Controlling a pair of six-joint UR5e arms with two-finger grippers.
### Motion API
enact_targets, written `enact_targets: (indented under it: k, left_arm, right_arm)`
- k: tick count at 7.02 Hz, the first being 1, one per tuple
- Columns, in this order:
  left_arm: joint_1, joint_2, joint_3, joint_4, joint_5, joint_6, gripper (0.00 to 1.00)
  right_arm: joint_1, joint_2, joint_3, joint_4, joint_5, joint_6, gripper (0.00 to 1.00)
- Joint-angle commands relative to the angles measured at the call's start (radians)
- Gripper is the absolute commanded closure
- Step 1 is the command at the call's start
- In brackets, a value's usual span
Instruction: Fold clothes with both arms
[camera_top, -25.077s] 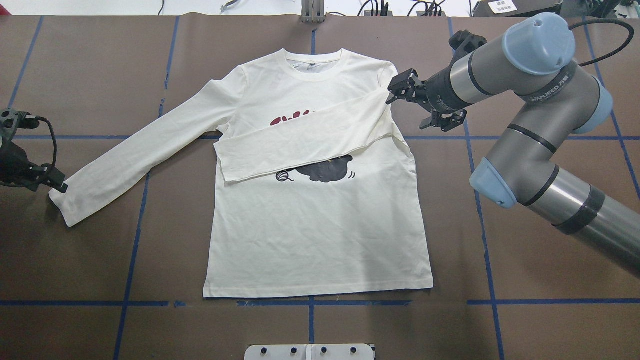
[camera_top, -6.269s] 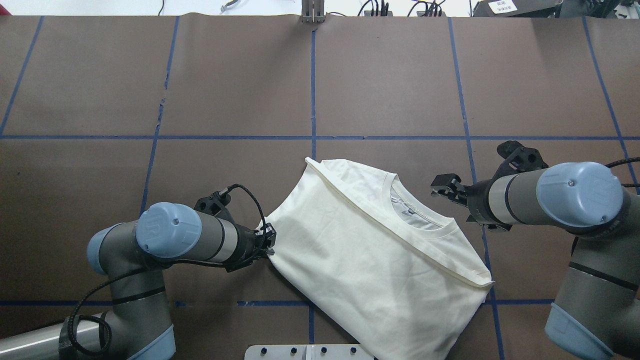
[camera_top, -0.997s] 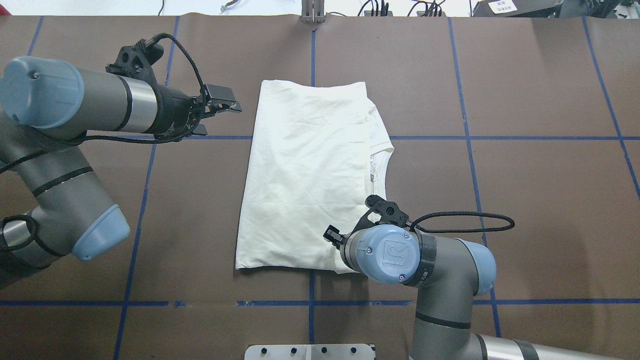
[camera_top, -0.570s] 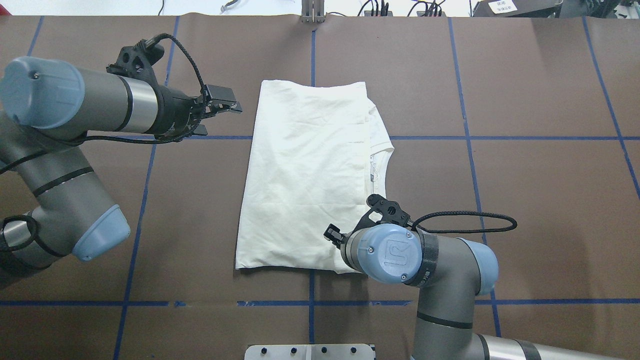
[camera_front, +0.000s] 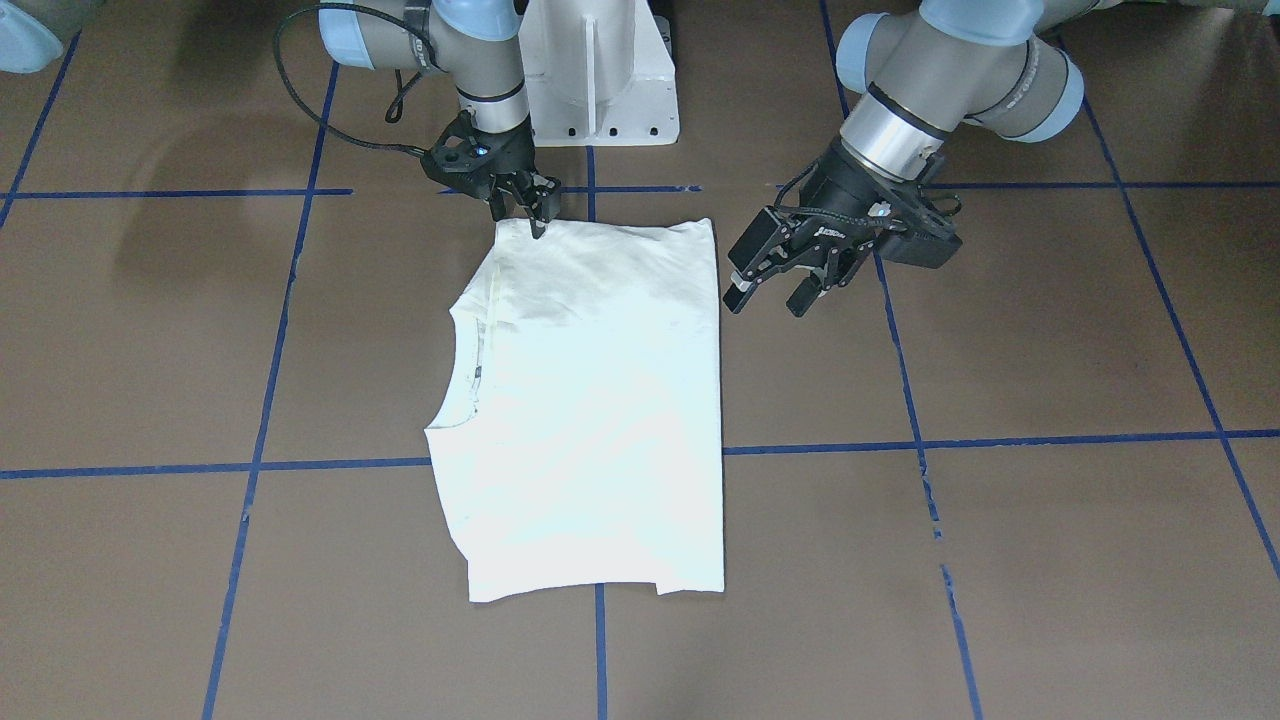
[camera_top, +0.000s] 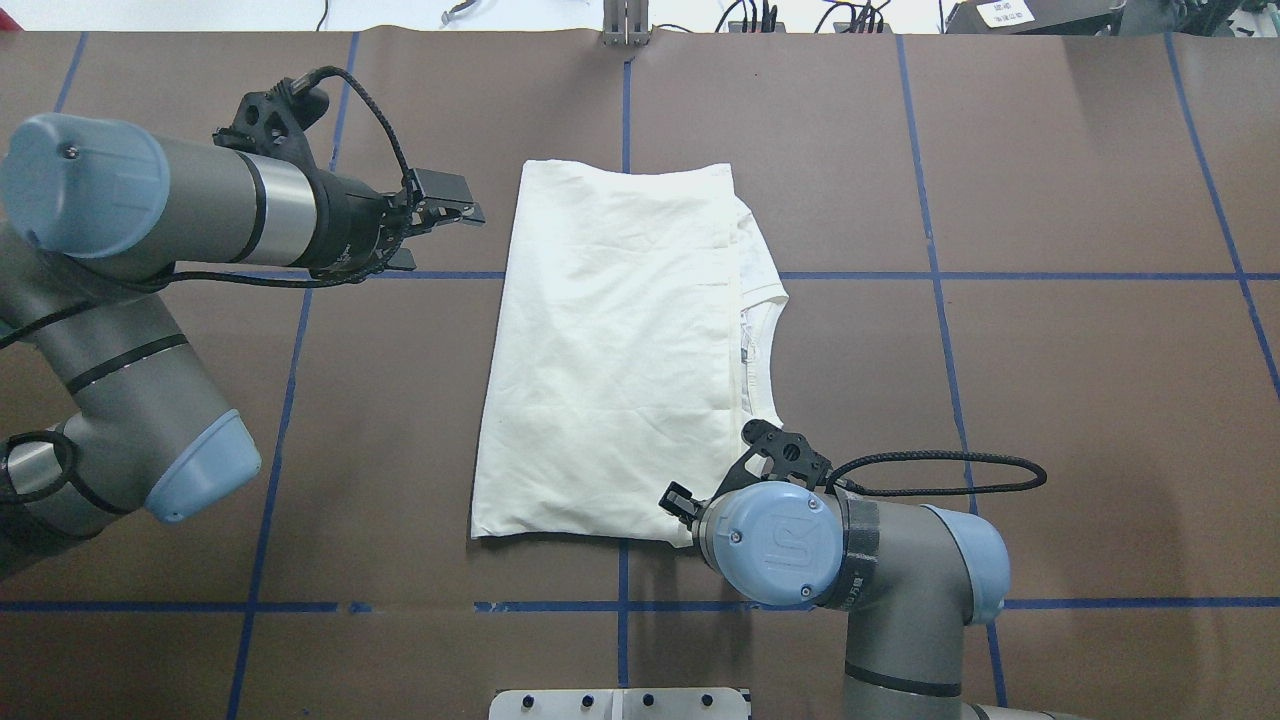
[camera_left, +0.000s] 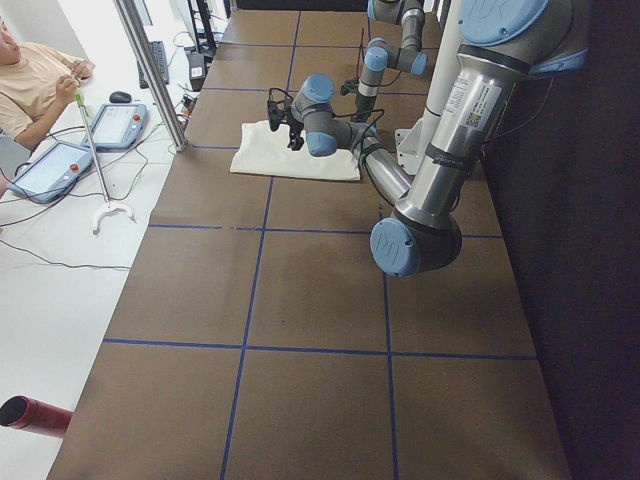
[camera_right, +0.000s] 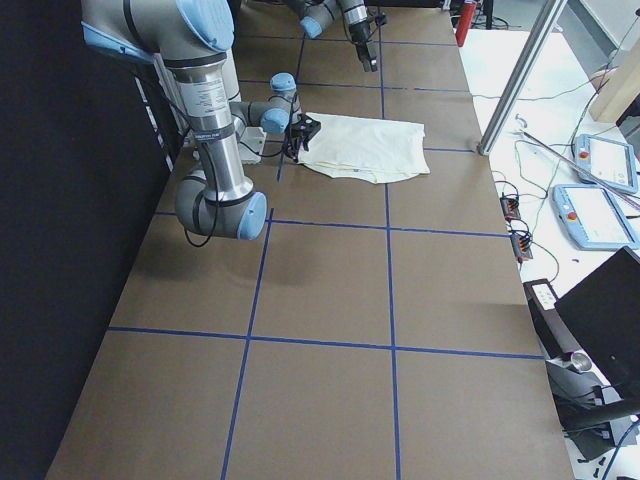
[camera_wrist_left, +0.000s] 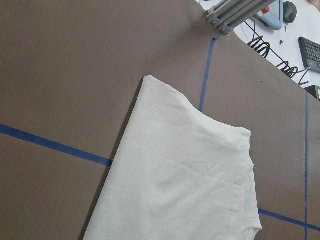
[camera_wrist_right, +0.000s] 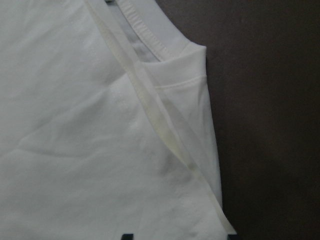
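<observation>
Closest to the robot, just past the white fixed pedestal base (camera_front: 598, 80), the right silver-grey tubular arm (camera_top: 900, 570) points the black two-finger right gripper (camera_front: 518, 222) straight down at the near right corner of the folded cream-white long-sleeved T-shirt (camera_top: 610, 350). Its fingers stand a little apart, released, with their tips at the cloth. The right wrist view shows that corner lying flat, with a hem strip running across it. A black cable (camera_top: 940, 462) loops from this wrist over the brown paper-covered tabletop (camera_top: 1050, 400).

The T-shirt lies near the middle of the tabletop, plain side up, folded into an oblong. Its long axis runs away from the robot, slightly slanted, so that the near end sits a little to the left and spreads wider than the far end. The ribbed collar (camera_wrist_right: 142, 31) opens toward the robot's right, about midway along the long right edge. One of the blue tape lines (camera_top: 1000, 275) passes crosswise under the cloth.

Off the long left edge, the left silver-grey tubular arm (camera_top: 200, 210) holds the black two-finger left gripper (camera_front: 768, 298) raised above the tabletop and clear of the T-shirt, fingers spread wide and empty. It hangs beside the far half of that edge. Its wrist view looks down on the T-shirt's far left corner.

Beyond the far end, a grey aluminium post (camera_top: 625, 25) stands at the tabletop's edge.
</observation>
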Motion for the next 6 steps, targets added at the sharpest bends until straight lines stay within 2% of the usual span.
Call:
enact_targets:
  k: [1, 4, 5, 6]
  left_arm:
    - [0.000, 0.001, 0.000, -0.001, 0.003, 0.000, 0.00]
    - [0.000, 0.003, -0.002, 0.001, 0.005, 0.000, 0.00]
    - [0.000, 0.003, -0.002, 0.001, 0.005, 0.000, 0.00]
    - [0.000, 0.003, -0.002, 0.001, 0.005, 0.000, 0.00]
  right_arm:
    - [0.000, 0.000, -0.005, 0.003, 0.000, 0.001, 0.30]
    - [0.014, -0.002, -0.017, 0.008, 0.000, 0.001, 0.32]
    - [0.014, -0.003, -0.017, 0.008, 0.000, 0.001, 0.34]
    - [0.013, -0.005, -0.017, 0.006, 0.000, 0.007, 0.43]
